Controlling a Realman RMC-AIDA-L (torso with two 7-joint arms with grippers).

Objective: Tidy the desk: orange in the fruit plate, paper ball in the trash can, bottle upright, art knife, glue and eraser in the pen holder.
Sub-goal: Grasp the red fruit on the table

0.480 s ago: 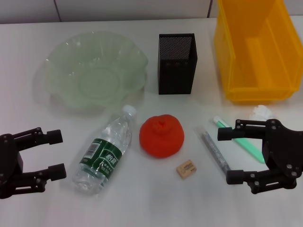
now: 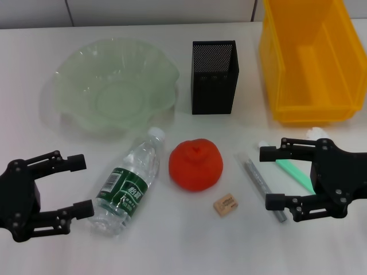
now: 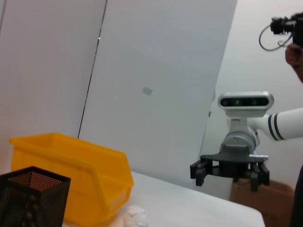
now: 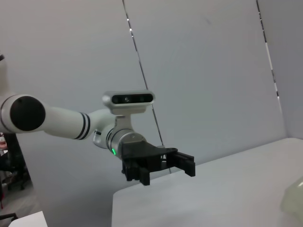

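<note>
My right pincer hangs spread wide over the desk, its fingers bracketing the art knife, with the glue partly under my wrist. My left pincer is wide too, just beside the lying bottle. From the orange in the middle: eraser near its front, pen holder behind, fruit plate behind-left, trash can behind-right, paper ball at its foot.
</note>
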